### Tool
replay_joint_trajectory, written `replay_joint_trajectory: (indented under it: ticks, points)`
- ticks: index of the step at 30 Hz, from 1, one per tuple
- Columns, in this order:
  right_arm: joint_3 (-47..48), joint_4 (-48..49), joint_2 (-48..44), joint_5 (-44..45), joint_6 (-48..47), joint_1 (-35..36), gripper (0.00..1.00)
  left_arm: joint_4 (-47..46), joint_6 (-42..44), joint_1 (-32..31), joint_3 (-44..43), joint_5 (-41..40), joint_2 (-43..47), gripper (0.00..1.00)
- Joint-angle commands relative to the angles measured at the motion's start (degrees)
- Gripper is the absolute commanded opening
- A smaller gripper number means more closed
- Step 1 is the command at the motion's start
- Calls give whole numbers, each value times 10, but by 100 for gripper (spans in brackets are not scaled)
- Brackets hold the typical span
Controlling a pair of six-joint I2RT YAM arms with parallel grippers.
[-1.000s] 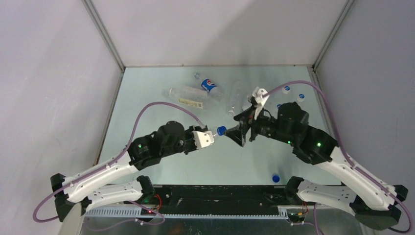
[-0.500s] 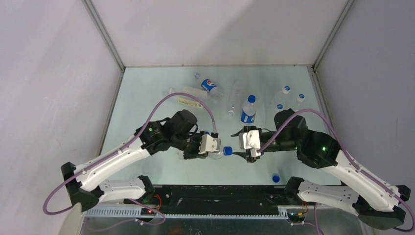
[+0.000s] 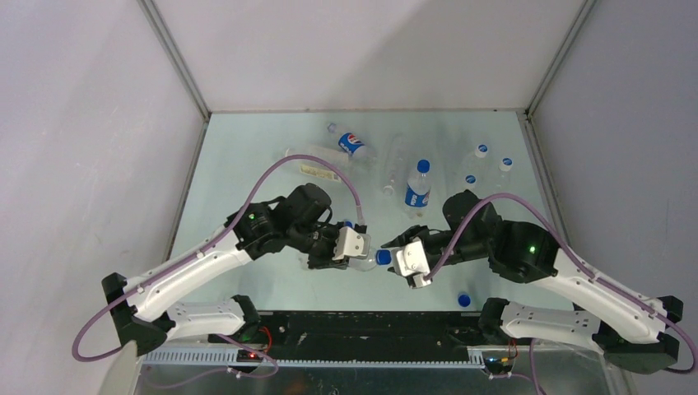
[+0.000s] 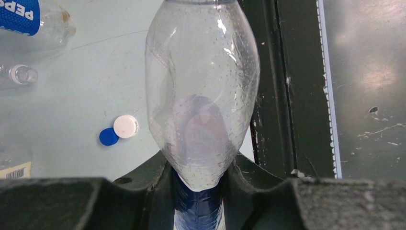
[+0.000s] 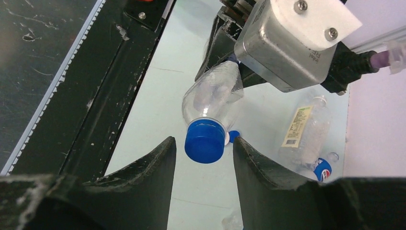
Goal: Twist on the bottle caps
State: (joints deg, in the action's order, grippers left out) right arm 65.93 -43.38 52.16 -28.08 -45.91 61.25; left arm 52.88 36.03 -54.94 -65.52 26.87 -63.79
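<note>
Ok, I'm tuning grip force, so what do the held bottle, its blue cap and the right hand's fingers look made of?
The bottle: thin clear plastic, glossy; see-through, with creases and droplets. The blue cap: opaque plastic, smooth with a soft sheen. The right hand, its fingers: black, matte and grainy, perhaps printed plastic or a rubbery coating; the look leaves that open.

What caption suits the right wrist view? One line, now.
Open right tool straddles the round blue plastic cap on a clear plastic bottle clamped by the left tool.

Blue cap (image 5: 205, 140), clear bottle (image 5: 213, 93).
</note>
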Motion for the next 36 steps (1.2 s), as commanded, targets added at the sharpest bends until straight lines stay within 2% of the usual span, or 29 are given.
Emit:
replay_joint_trajectory:
  ticks: [1,6,10,14,17,18,21,24,25,26,28,29,30,34,36]
  points:
    - [1,4,7,20,-22,9,49,-13,7,3,-29,29,3,0]
    - [1,1,14,38,-26,14,45,-22,3,3,-26,32,11,0]
    - [1,-6,19,55,-19,17,38,-34,-2,3,-22,32,15,0]
    - [1,-1,20,62,22,18,21,-56,-13,3,-17,24,25,0]
    - [1,27,19,65,102,17,2,-102,-33,2,1,-11,41,0]
    - [1,35,20,68,123,17,0,-115,-46,2,6,-21,52,0]
    - [1,72,31,99,262,16,0,-190,-75,0,40,-79,80,0]
    - [1,102,50,179,408,12,0,-252,-97,-16,81,-153,118,0]
    - [1,116,54,203,502,11,0,-277,-98,-22,87,-194,124,0]
    - [1,123,62,255,549,7,0,-288,-96,-36,99,-243,136,0]
    - [1,134,69,312,742,-4,0,-329,-80,-65,117,-325,150,0]
    - [1,135,71,320,786,-15,0,-341,-64,-75,123,-354,156,0]
    - [1,135,74,325,872,-22,0,-363,-57,-99,136,-408,158,0]
    - [-13,165,67,319,1041,-46,0,-421,-18,-146,169,-512,160,0]
    - [-15,180,61,327,1067,-46,0,-427,-17,-149,175,-522,155,0]
